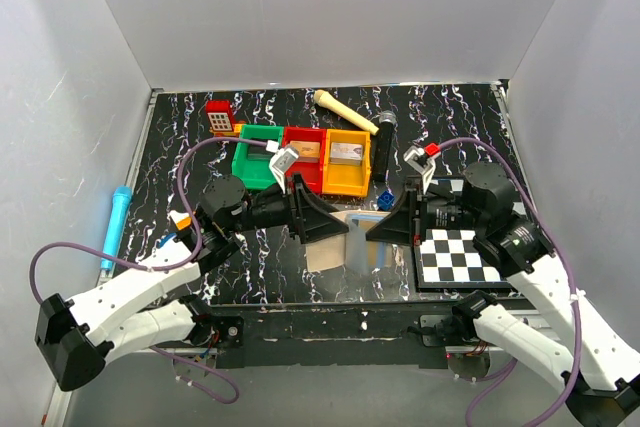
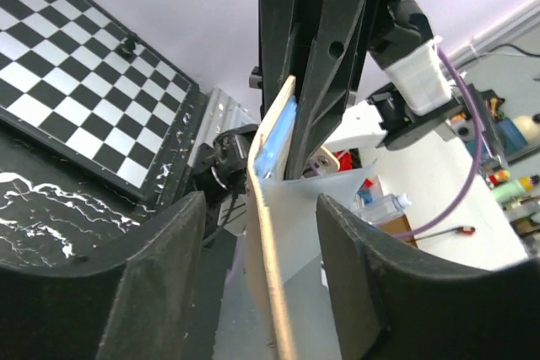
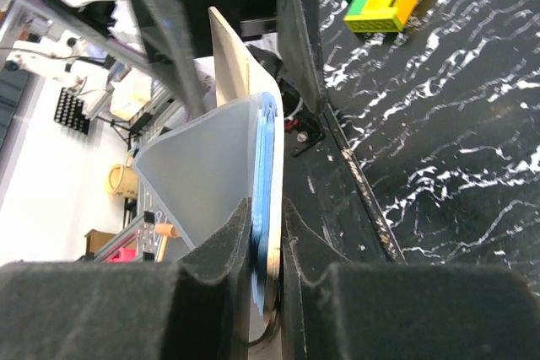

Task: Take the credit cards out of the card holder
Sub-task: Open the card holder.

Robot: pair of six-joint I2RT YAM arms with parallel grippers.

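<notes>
The card holder (image 1: 328, 253) is held up off the table between the two grippers, opened into a V, tan outside and pale blue inside. My right gripper (image 1: 374, 231) is shut on one panel; the right wrist view shows its jaws (image 3: 267, 208) clamped on the blue and tan layers of the holder (image 3: 263, 145). My left gripper (image 1: 343, 228) is open. In the left wrist view its fingers (image 2: 261, 208) stand on either side of the holder's tan edge (image 2: 268, 242) without pressing it. No whitish credit card shows clearly; the cards are hidden inside the holder.
A checkered board (image 1: 458, 257) lies under the right arm and also shows in the left wrist view (image 2: 76, 82). Green (image 1: 256, 159), red (image 1: 305, 155) and yellow (image 1: 346, 159) bins stand behind the grippers. A blue cylinder (image 1: 117, 225) lies at the left edge.
</notes>
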